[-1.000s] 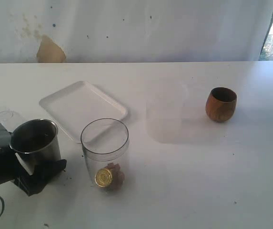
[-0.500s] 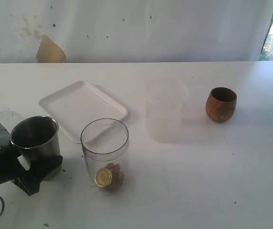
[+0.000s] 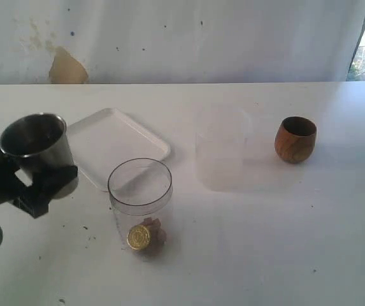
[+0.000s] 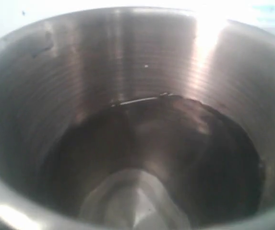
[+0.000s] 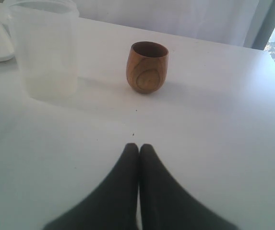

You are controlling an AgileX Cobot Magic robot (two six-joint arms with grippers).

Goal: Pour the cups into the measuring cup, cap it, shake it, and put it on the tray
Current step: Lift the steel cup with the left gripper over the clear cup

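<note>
White table (image 3: 265,242), left end effector (image 3: 42,180) pinching steel tumbler (image 3: 35,143); right end effector (image 5: 138,149) pressed together

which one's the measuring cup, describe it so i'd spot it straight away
In the exterior view, find the white tray on the left half of the table. The measuring cup stands just off the tray's near edge. It alone is clear, with a gold disc and brown bits at its bottom; the frosted cup to its right is milky.

Pale shape (image 4: 133,203) inside the steel tumbler (image 4: 127,72) is blurred, possibly a reflection.
</note>
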